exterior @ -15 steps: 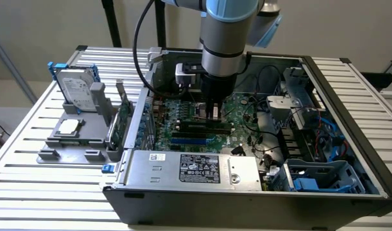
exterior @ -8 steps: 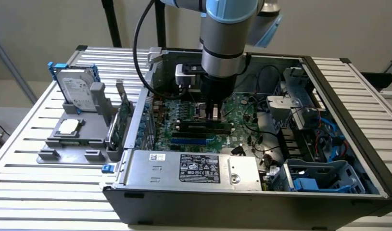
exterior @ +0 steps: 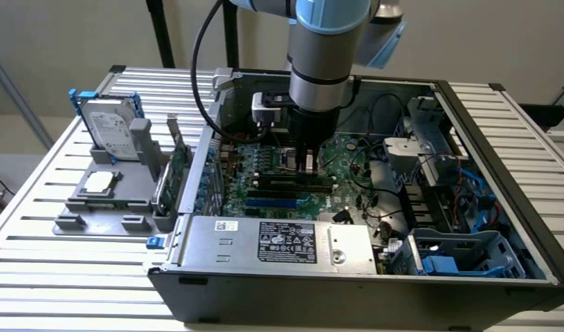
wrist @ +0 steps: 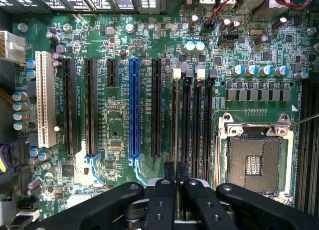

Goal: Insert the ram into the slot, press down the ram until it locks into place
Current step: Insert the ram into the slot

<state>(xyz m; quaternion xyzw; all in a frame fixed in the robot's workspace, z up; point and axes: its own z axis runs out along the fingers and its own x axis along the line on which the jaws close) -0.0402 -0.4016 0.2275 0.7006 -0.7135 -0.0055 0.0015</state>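
Two black fingers (wrist: 164, 200) of the gripper (wrist: 176, 166) stand almost together, clenched on a thin sliver seen edge-on between their tips: the ram (wrist: 176, 170). It lines up with the slot (wrist: 176, 74), the memory socket with a white end clip that lies nearest the long black expansion socket (wrist: 156, 108). You cannot tell whether the ram's lower edge sits in the slot.

In the exterior view the gripper (exterior: 306, 169) reaches straight down into the open computer case (exterior: 503, 173). Its tips are at the row of black memory sockets near the middle of the frame, just above the blue socket (exterior: 273, 203). Your room there is tight. The power supply (exterior: 273, 242) closes the lower edge of the bay. The case's side wall (exterior: 203, 159) stands toward the exterior view's left. Loose cables (exterior: 383, 200) and a drive cage (exterior: 466, 252) crowd the exterior view's right.

The wrist view gives you the motherboard (wrist: 114, 135) close up. Three more memory sockets lie beside the slot, with the open processor socket (wrist: 254, 162) just beyond them. The blue socket and a white socket (wrist: 46, 98) lie on the other side.

The exterior view gives you what lies outside the case. A hard drive (exterior: 115, 128) stands in a grey fixture (exterior: 97, 200) on the slatted table (exterior: 41, 277), at the left of the frame.
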